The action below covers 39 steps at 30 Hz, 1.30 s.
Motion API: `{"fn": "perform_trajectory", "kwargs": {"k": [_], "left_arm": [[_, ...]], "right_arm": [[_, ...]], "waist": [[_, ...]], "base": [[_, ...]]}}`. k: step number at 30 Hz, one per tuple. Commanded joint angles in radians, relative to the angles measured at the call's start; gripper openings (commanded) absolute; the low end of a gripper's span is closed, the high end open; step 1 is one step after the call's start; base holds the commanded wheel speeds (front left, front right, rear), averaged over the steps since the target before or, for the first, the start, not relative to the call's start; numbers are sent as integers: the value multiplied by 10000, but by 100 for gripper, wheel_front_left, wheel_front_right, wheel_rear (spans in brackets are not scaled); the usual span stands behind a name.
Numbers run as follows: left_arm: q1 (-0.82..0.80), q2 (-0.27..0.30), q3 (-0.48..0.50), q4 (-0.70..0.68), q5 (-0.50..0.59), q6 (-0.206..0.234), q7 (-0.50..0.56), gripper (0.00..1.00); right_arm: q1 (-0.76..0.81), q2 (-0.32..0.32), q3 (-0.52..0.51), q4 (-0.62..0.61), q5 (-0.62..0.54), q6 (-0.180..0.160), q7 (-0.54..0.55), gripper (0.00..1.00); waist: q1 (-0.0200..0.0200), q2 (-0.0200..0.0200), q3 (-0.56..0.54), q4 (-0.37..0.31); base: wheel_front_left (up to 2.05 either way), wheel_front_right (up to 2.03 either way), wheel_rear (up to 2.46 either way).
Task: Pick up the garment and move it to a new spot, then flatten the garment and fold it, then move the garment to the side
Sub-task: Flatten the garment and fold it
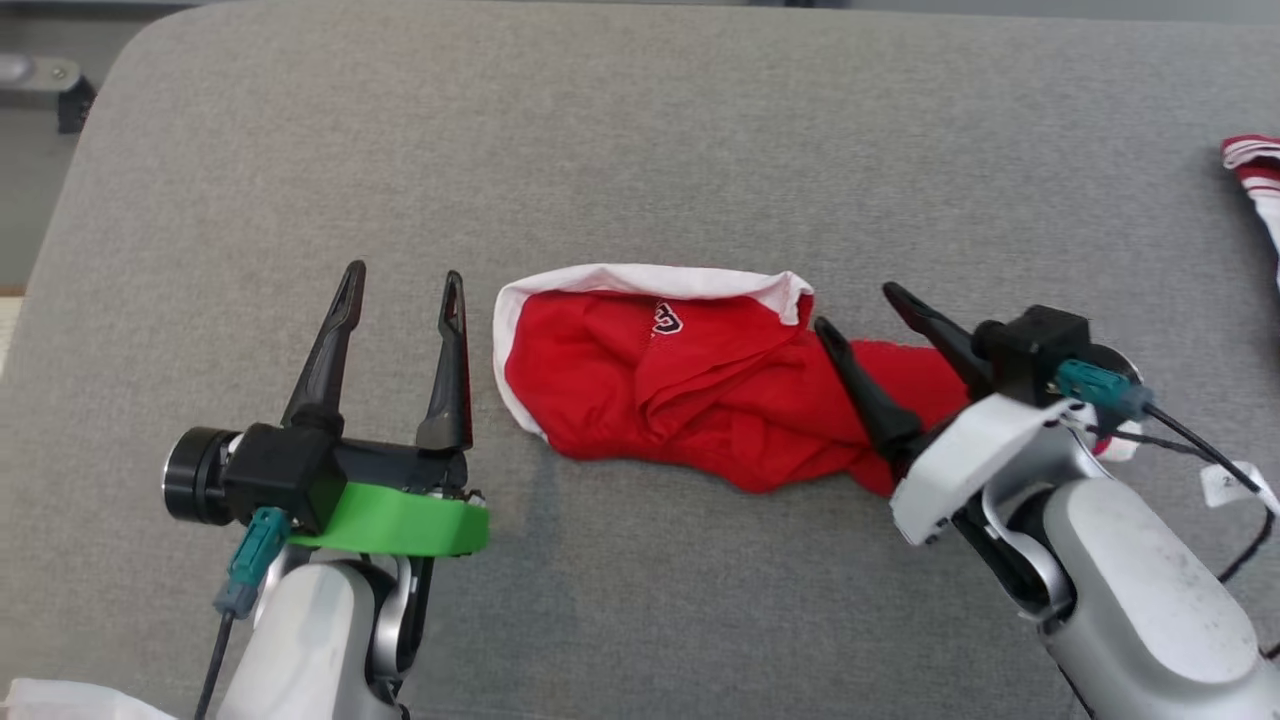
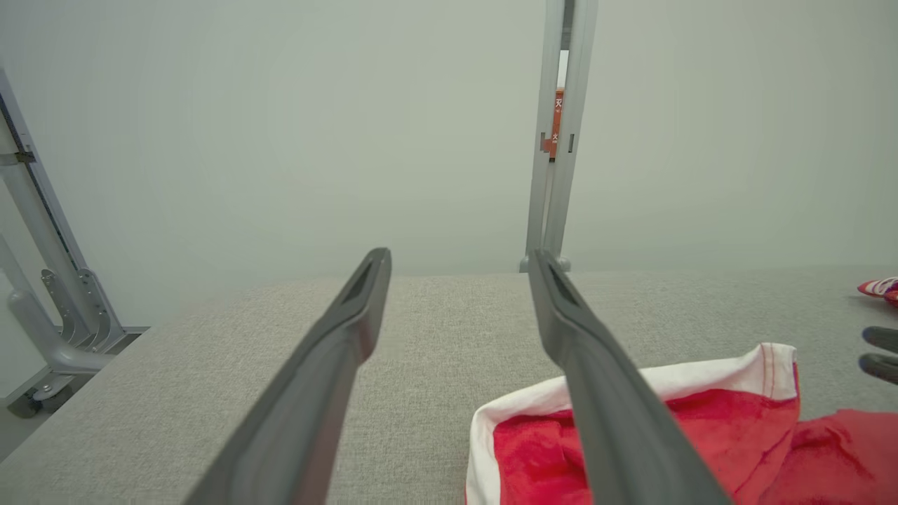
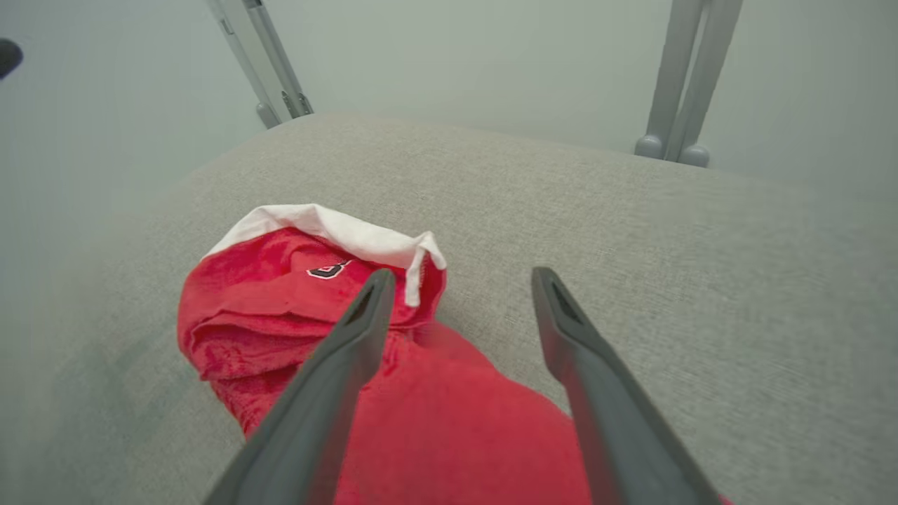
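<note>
Staging pickup, judged first step: garment [image 1: 680, 390] lay bunched mid-tabletop [image 1: 640, 150] | right gripper [image 1: 856, 308] spread, straddling its right end; left gripper [image 1: 404, 273] spread, just beside its left end, apart | next: lower, pinch fabric, lift | hidden: right end under gripper; finger contact undeterminable; striped cloth [image 1: 1255, 165] cut off at right edge

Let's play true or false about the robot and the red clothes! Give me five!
1. The garment is red with a white edge. True.
2. The left end effector holds the garment. False: it is open, beside the garment, holding nothing.
3. The right end effector is open at the garment's right end. True.
4. The garment lies flat and neatly folded. False: it is crumpled.
5. A striped cloth lies on the robot's left. False: it is at the far right.
</note>
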Motion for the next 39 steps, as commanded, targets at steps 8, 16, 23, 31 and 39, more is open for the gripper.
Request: {"fn": "perform_trajectory", "kwargs": {"k": [8, 16, 23, 31, 39], "left_arm": [[-273, -336, 248, 15, 331, -265, 4, 100], [43, -295, 735, -45, 694, -359, 4, 100], [258, -217, 1077, -64, 862, -440, 4, 100], [456, -284, 1192, -34, 907, -517, 4, 100], [758, -298, 1389, 34, 956, -446, 4, 100]], "right_arm": [[-1269, 43, 828, 1585, 747, -12, -223, 0], [265, -398, -95, -141, 837, -12, -1195, 0], [2837, -193, -2266, -1594, 868, -12, -790, 0], [3729, 150, -3359, -1016, 1135, -12, -613, 75], [3497, 211, -3373, -1233, -60, -12, -2075, 100]], "waist": [[0, 0, 761, 916], [0, 0, 548, -64], [0, 0, 365, -875], [0, 0, 339, -1299], [0, 0, 39, -1532]], "base": [[0, 0, 0], [0, 0, 0], [0, 0, 0], [0, 0, 0], [0, 0, 0]]}}
